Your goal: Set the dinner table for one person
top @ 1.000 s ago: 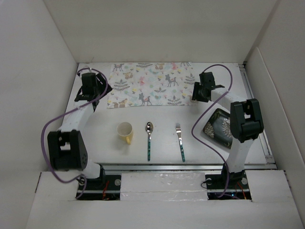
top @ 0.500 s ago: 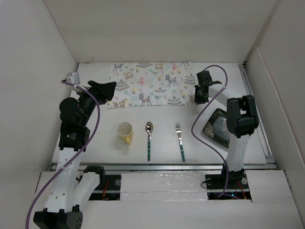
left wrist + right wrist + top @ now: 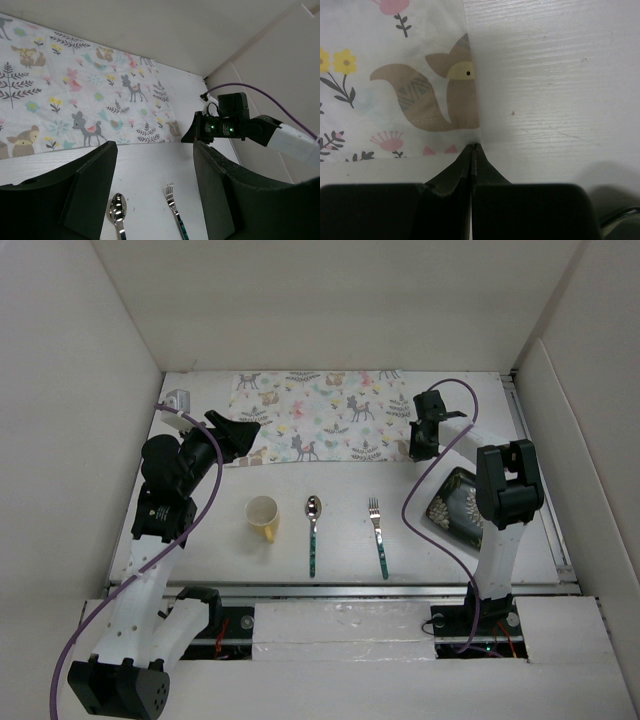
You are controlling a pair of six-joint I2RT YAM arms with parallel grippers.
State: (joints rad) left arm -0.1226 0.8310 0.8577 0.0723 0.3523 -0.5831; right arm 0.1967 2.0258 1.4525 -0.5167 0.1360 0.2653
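Note:
The dinner table [image 3: 430,550] is a white top with a pastel animal-print cloth mat [image 3: 315,425] lying flat at its far side. My right gripper [image 3: 412,452] is down at the mat's near right corner, and in the right wrist view it [image 3: 472,146] is shut with the corner of the mat [image 3: 395,75] pinched at its tips. My left gripper [image 3: 245,430] hovers open above the mat's near left corner. Its wide jaws [image 3: 155,147] frame the spoon and the fork on the table, with the mat [image 3: 75,90] beyond.
A yellow cup [image 3: 262,515], a spoon [image 3: 312,530] and a fork [image 3: 377,530] with teal handles lie in a row in front of the mat. A dark patterned plate [image 3: 460,505] sits at the right beside my right arm. White walls enclose the table; a metal rail [image 3: 380,590] runs along its near edge.
The right gripper has closed on the mat's near right corner. The left arm has risen from the far left corner and swung right over the mat's left end.

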